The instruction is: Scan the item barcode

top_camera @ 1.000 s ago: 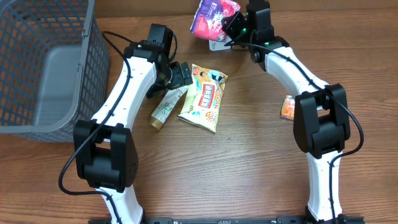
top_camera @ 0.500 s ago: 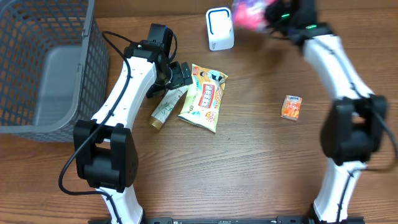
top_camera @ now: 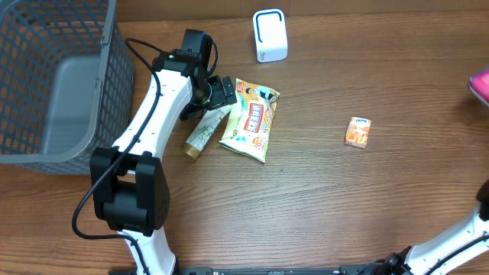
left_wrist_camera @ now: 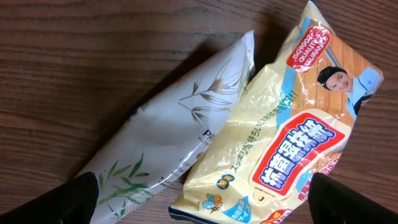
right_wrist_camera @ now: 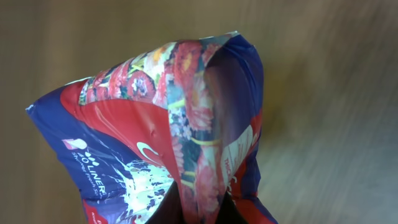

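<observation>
My right gripper [right_wrist_camera: 189, 211] is clamped on the packet [top_camera: 480, 88] at the far right of the table [top_camera: 321, 198], well apart from the scanner [top_camera: 270, 34] away to its left; my left gripper [top_camera: 221, 90] hangs wide open over the tube [top_camera: 205, 131].

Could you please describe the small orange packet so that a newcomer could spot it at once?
From the grey mesh basket at the left edge, cross past the yellow pack of wet wipes into the right half of the wooden table. The orange packet lies there alone, below and right of the white boxy device. It is the smallest item, the only orange one, touching nothing.
</observation>
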